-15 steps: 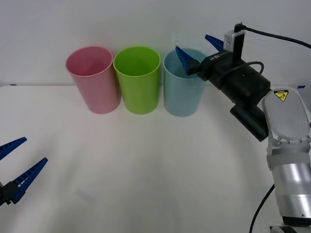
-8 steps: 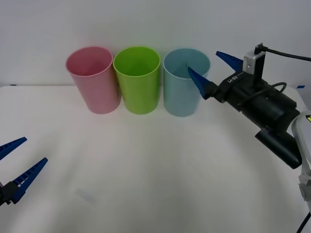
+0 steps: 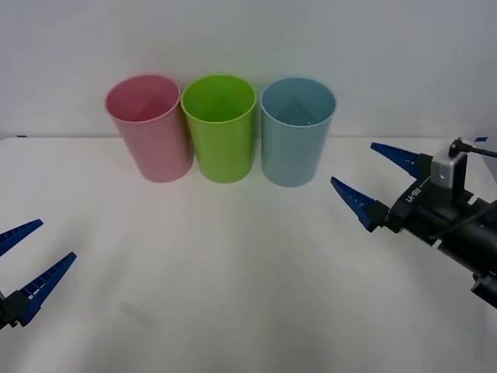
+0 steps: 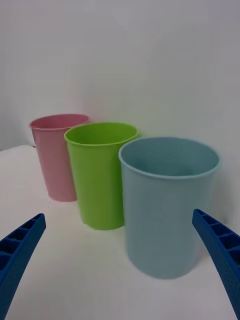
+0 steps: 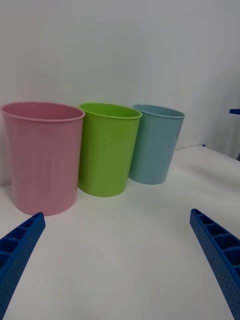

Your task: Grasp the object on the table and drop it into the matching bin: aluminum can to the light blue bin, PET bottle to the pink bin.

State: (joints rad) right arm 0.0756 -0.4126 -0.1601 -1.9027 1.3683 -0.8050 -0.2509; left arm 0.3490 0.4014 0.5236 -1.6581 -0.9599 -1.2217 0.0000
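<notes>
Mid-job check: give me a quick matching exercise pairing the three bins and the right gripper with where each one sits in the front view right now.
Things:
1. pink bin
2. green bin
3. light blue bin
4. right gripper

Places:
A. middle of the row of bins
B. the row's right end
C. over the table, right of the row, fingers open
D. the row's left end

Pairs: 1-D, 2-A, 3-B, 4-C

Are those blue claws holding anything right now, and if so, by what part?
Nothing is held. The right gripper is open above the table, near the light blue bin. The left gripper is open too, well above the table at the front view's left edge.
</notes>
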